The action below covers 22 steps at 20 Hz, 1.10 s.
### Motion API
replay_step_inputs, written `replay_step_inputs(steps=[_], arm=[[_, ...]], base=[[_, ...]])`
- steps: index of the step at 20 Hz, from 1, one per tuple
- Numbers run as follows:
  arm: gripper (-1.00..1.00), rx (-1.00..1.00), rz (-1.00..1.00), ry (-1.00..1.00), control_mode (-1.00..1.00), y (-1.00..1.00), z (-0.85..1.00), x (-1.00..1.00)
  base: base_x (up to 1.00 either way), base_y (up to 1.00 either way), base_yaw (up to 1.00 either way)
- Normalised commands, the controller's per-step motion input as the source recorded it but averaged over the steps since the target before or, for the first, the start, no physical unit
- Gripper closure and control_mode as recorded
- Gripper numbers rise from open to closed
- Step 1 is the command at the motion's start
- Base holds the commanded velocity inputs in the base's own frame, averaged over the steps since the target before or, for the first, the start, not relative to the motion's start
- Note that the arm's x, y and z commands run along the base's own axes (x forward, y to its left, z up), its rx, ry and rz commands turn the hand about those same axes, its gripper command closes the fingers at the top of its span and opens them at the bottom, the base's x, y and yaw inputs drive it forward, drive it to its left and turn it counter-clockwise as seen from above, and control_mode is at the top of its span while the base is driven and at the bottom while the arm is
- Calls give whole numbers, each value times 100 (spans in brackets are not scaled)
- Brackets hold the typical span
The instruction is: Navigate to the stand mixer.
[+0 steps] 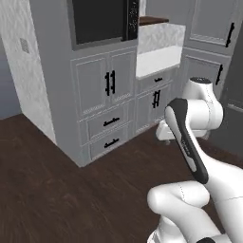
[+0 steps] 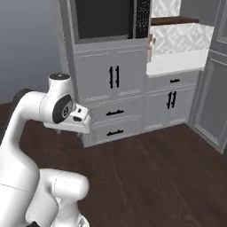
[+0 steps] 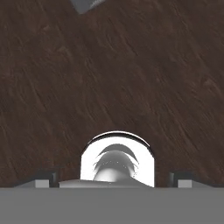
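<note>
The stand mixer is out of view; no grey-silver mixer with a metal bowl stands on the visible stretch of counter. My gripper [image 3: 113, 178] points down at the dark wood floor. Its two fingertips [image 3: 43, 180] sit far apart at the bottom of the hand view with nothing between them, so it is open. The hand [image 1: 166, 132] hangs folded in front of the arm, short of the lower cabinets, and appears as a white block [image 2: 73, 122] in the right base view.
A tall grey cabinet holds a built-in oven with dark glass [image 1: 99, 21] above doors and drawers [image 1: 110, 122]. Beside it runs a low white counter [image 1: 159, 61] with a patterned backsplash. Tall grey cabinets [image 2: 215, 102] close the right side. Dark wood floor [image 2: 150, 177] lies open ahead.
</note>
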Motion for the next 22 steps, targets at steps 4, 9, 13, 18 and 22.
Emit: replay_step_inputs(steps=[4, 9, 13, 18, 22], arm=[[-100, 0, 0, 0, 100, 0, 0, 0], [-100, 0, 0, 0, 100, 0, 0, 0], [-100, 0, 0, 0, 100, 0, 0, 0], [-100, 0, 0, 0, 100, 0, 0, 0], [-100, 0, 0, 0, 100, 0, 0, 0]], base=[[0, 100, 69], [13, 94, 69], [53, 67, 68], [74, 51, 66], [92, 47, 59]])
